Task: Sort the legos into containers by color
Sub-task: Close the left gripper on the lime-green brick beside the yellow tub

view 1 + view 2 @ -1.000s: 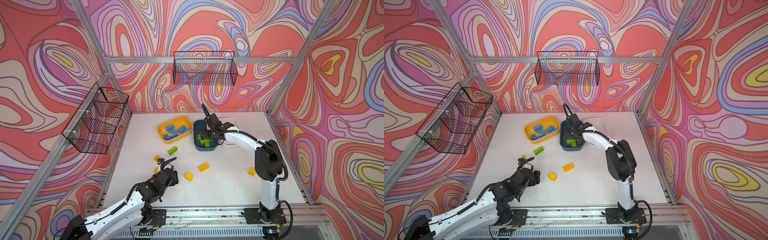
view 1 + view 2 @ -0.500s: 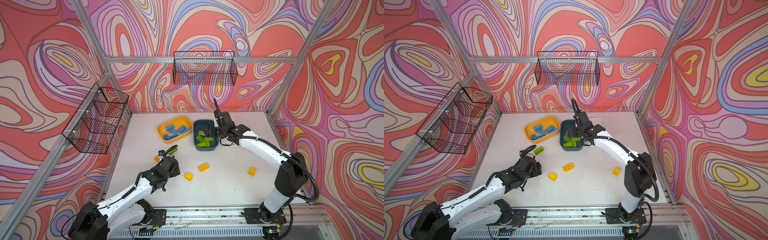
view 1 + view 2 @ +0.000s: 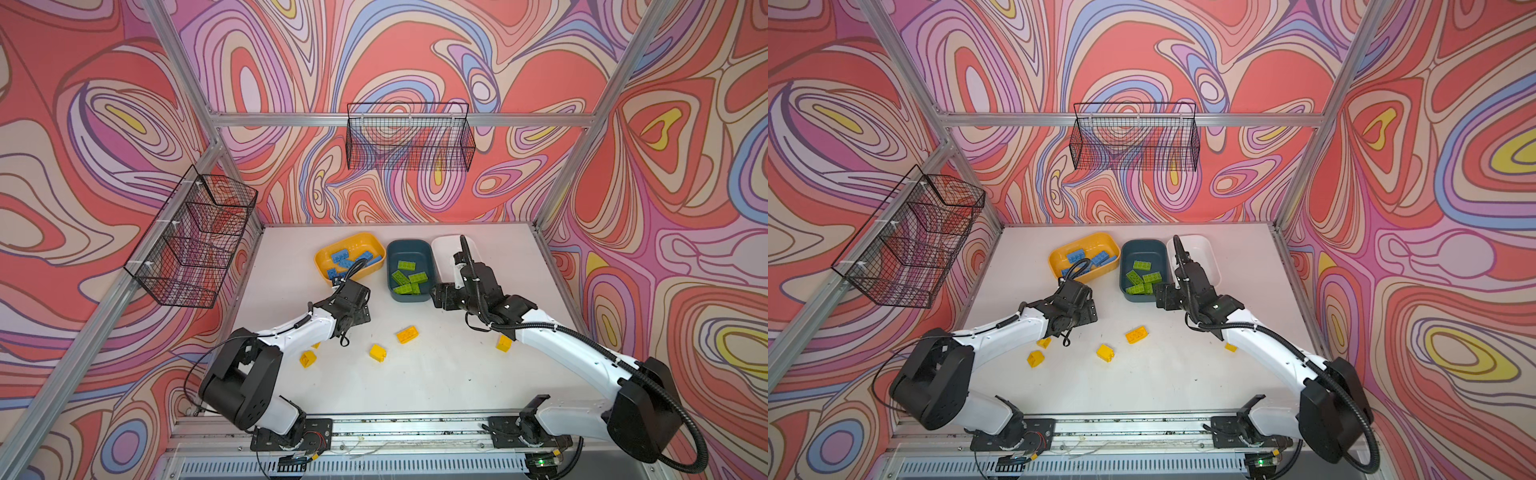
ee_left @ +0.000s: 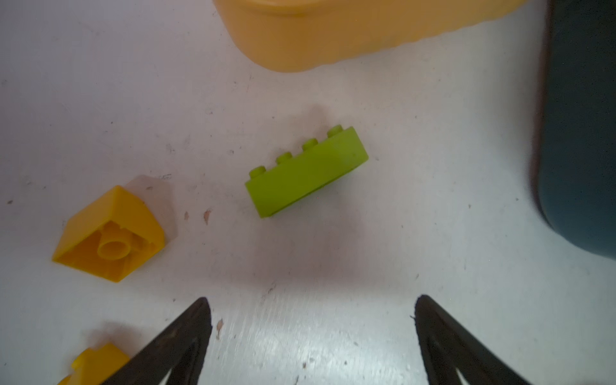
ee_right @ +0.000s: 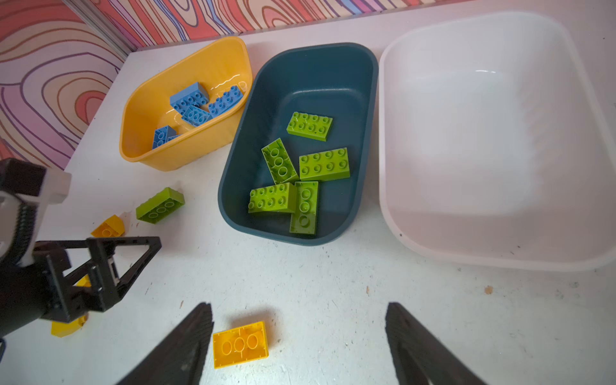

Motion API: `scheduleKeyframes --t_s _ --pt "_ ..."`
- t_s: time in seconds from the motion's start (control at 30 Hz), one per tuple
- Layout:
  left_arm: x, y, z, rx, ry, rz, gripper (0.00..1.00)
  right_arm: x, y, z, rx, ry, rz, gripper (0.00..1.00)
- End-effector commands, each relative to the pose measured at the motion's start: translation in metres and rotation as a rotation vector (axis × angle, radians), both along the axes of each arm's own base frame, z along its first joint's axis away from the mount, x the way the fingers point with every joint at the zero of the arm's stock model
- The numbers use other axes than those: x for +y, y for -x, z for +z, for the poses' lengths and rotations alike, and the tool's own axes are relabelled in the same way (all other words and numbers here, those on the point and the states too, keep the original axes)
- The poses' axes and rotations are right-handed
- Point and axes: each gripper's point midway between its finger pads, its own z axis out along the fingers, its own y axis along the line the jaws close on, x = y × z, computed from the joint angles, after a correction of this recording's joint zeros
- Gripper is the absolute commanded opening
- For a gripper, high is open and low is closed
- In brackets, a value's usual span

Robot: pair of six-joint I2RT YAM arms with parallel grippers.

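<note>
My left gripper (image 4: 312, 300) is open and empty, low over the table. A loose lime green lego (image 4: 306, 170) lies just ahead of it, short of the yellow container (image 4: 333, 33). An overturned yellow lego (image 4: 110, 236) lies beside it. My right gripper (image 5: 298, 306) is open above a yellow lego (image 5: 240, 343) that lies by one finger, untouched. The yellow container (image 3: 332, 257) holds several blue legos (image 5: 190, 100). The teal container (image 5: 316, 76) holds several green legos (image 5: 323, 163). The white container (image 5: 466, 133) is empty. Both grippers, left (image 3: 353, 291) and right (image 3: 438, 297), show in both top views.
More yellow legos lie on the table at the front middle (image 3: 378, 352), front left (image 3: 308, 358) and under the right arm (image 3: 503, 343). Black wire baskets hang on the back wall (image 3: 409, 137) and the left wall (image 3: 191, 237). The right arm covers part of the white container.
My right gripper has pulled back from over the teal container toward the front. My left arm has reached forward toward the containers and its jaws have opened wider.
</note>
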Motion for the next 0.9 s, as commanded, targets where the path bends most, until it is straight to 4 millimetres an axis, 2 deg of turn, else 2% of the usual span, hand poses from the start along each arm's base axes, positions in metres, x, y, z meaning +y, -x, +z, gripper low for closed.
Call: scheduleKeyframes --t_s 0.0,0.2,0.37,0.67,0.87 --pt "0.003 -0.019 -0.007 -0.002 0.024 0.035 0.95 0.0 -0.004 0.008 -0.062 -0.024 -0.003 0.85" --pt "0.004 -0.038 -0.021 0.014 0.024 0.051 0.94 0.0 -0.003 -0.006 -0.039 0.001 0.003 0.85" --pt "0.004 -0.048 -0.024 0.009 0.016 0.053 0.92 0.004 -0.005 -0.012 -0.03 -0.003 0.011 0.85" --pt "0.002 -0.066 -0.027 -0.001 -0.024 0.042 0.85 0.005 -0.006 -0.015 -0.032 -0.007 0.016 0.84" --pt "-0.004 -0.073 -0.031 0.003 -0.015 0.025 0.77 0.004 -0.005 -0.013 -0.043 -0.006 0.016 0.84"
